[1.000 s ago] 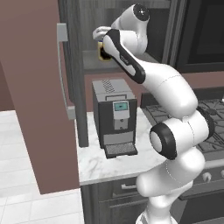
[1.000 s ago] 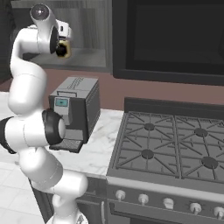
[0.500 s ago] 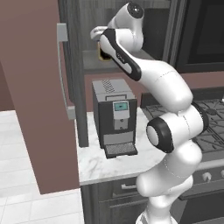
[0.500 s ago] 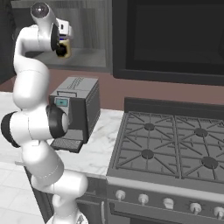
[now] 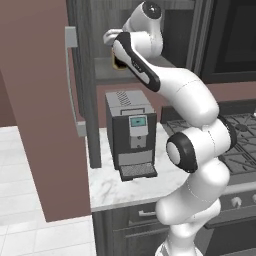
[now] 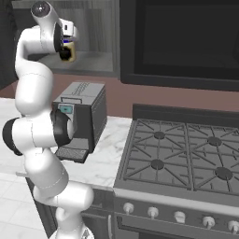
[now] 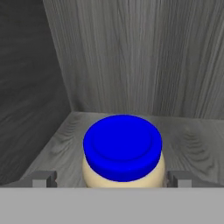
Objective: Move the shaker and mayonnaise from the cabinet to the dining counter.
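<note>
The gripper is hanging released inside the cabinet, fingers flanking the mayonnaise right below it on the shelf. The jar looks rigid, smooth, likely fairly heavy; gripping its cream body under the lid seems safest.

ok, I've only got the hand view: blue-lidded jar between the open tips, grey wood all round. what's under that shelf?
Observer: A coffee machine on the marble counter, directly below the cabinet shelf holding the mayonnaise.
Operator: and to the right of that?
Observer: A gas stove butts against the counter's right edge.
Operator: arm posture?
Observer: Reaching steeply up, with the gripper inside the cabinet opening.
</note>
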Available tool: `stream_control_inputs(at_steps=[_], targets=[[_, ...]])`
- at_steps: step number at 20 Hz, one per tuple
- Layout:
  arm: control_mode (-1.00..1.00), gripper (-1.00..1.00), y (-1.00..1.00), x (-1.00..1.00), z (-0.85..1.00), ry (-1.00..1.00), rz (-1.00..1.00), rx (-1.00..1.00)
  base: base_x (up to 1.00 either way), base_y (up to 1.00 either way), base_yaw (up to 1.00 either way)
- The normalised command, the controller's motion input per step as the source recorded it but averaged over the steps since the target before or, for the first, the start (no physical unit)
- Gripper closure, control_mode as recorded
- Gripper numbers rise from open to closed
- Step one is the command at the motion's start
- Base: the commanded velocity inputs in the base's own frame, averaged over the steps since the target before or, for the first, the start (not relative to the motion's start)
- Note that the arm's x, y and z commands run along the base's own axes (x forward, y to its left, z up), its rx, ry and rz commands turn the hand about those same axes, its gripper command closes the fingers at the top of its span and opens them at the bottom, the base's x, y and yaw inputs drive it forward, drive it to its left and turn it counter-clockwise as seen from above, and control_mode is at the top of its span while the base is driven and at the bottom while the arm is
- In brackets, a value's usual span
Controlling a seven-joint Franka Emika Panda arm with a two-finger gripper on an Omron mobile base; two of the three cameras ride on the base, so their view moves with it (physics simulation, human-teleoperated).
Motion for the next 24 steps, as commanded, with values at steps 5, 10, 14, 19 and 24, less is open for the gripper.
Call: stream_control_inputs(at_steps=[5,10,14,19,24], targets=[[-1.0,-1.0,0.0,0.05,-0.06,0.0,-0.08,0.0,0.0,0.0,0.0],[-1.0,-1.0,-0.02,0.09,-0.06,0.0,-0.08,0.0,0.0,0.0,0.0],[-1.0,-1.0,-0.07,0.12,0.0,0.0,-0.04,0.0,0.0,0.0,0.0],[-1.0,-1.0,-0.04,0.15,0.0,0.0,-0.03,0.0,0.0,0.0,0.0],[-1.0,-1.0,0.0,0.17,0.0,0.0,0.0,0.0,0.0,0.0,0.0]])
